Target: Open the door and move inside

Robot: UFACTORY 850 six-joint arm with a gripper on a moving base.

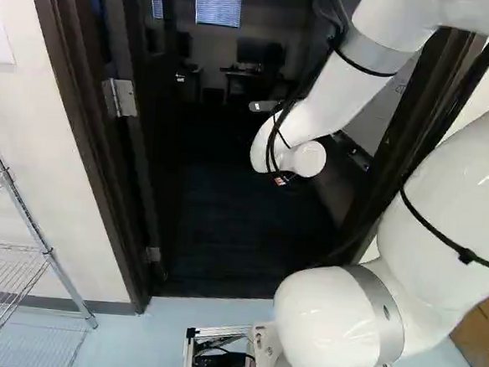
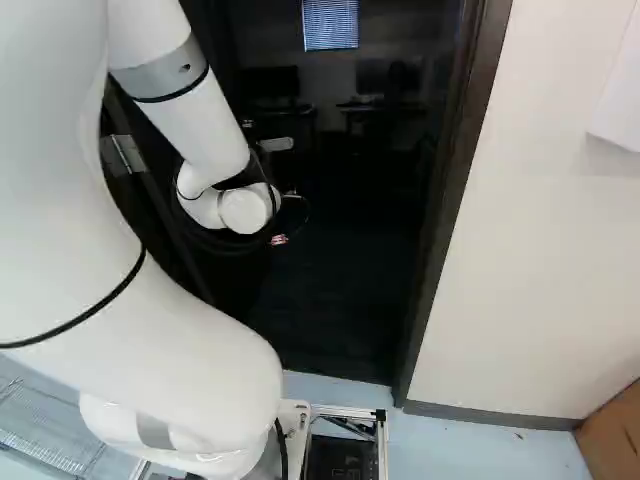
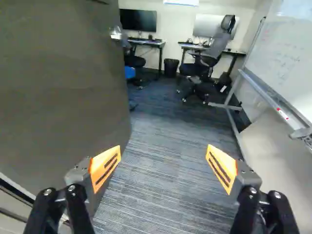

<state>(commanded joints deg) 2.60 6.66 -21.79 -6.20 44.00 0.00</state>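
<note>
Our fingers (image 3: 105,169) stand wide apart, orange pads (image 3: 222,168) facing each other across an unfilled gap, and we hold nothing. Under and ahead of them we see striped carpet (image 3: 163,141). The door (image 3: 53,83) stands open beside and ahead of them, with its handle (image 3: 116,33) near the far edge; whether we touch it, we cannot tell. On the opposite side from the door, a whiteboard (image 3: 280,56) rises on its metal stand (image 3: 270,92).

Farther ahead we have two desks (image 3: 148,43) with monitors (image 3: 138,20), a bin (image 3: 171,67) between the desks, and a wheeled chair (image 3: 212,52) at one of them.

Behind the fingers, our arm (image 1: 326,97) reaches into the doorway, between the dark sides of the frame (image 2: 455,190). A hinge (image 1: 120,97) shows at the left of the left base view. On our side of the wall (image 2: 540,250), a wire rack (image 1: 21,256) stands left of the doorway, and a brown box (image 2: 612,432) sits at the lower right corner of the right base view.
</note>
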